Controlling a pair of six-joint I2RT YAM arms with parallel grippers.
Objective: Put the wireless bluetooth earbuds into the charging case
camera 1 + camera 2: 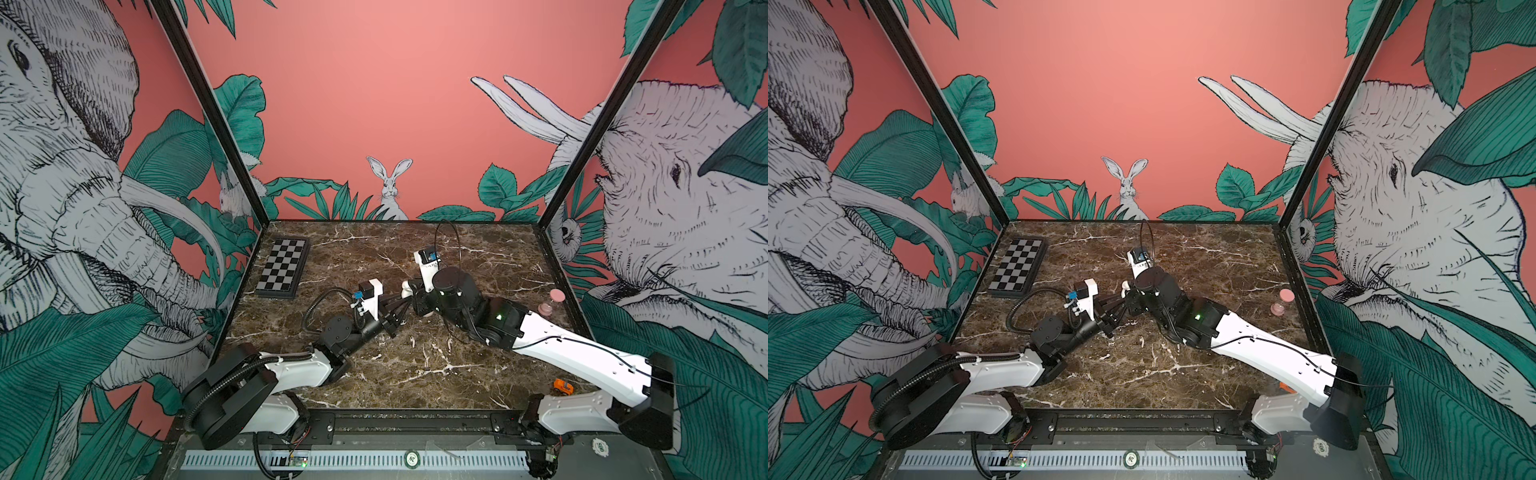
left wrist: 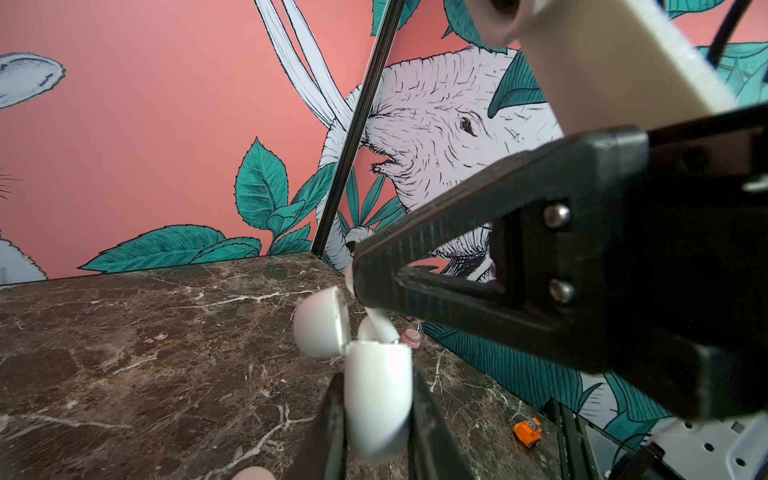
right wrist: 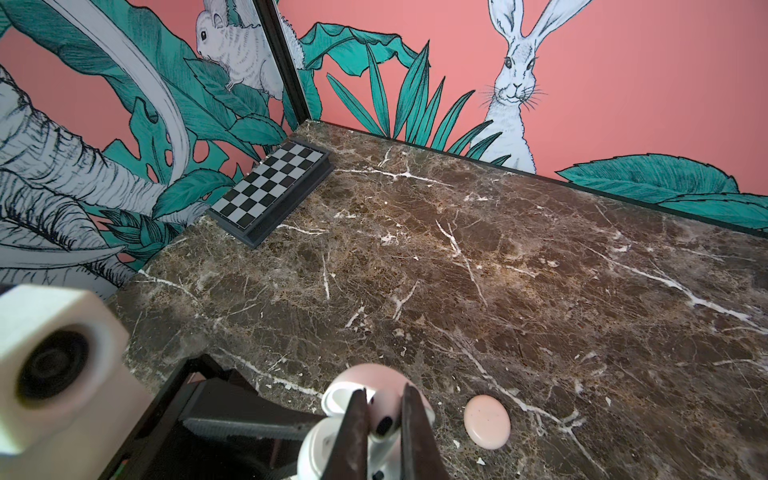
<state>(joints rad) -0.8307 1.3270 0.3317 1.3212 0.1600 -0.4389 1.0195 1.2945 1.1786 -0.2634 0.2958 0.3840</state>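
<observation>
Orange toy car (image 1: 563, 387): lower right of a top view, on the marble desk (image 1: 415, 374) near its front edge, just beside the right arm's white link.
left gripper (image 2: 377, 380): bottom centre of the left wrist view, its black fingers clamped on the two sides of the case body.
charging case (image 2: 374, 419): white and rounded, with its lid (image 2: 322, 322) hinged open and leaning toward the left of that frame. In both top views it is a small white shape at frame centre (image 1: 409, 286) (image 1: 1125, 286), where the two grippers meet.
right gripper (image 3: 384, 395): bottom centre of the right wrist view, its fingers pinched together on an earbud and touching it on both sides. In the left wrist view it comes in from the right of the frame, with its tip above the case mouth.
earbud (image 3: 384, 422): white with a dark oval spot, held directly over the open case. In the left wrist view (image 2: 376, 326) its lower end sits inside the mouth, just right of the lid. Whether another one is already seated cannot be told.
pink disc (image 3: 486, 422): flat on the desk, just beside the case, lower right of centre in the right wrist view.
pink hourglass-like item (image 1: 557, 296): right edge of the desk, mid-height in both top views, well apart from the grippers.
chessboard (image 1: 284, 268): flat at the desk's far left corner, left of centre in both top views.
painted rabbit (image 1: 390, 187): on the salmon wall behind the far edge.
</observation>
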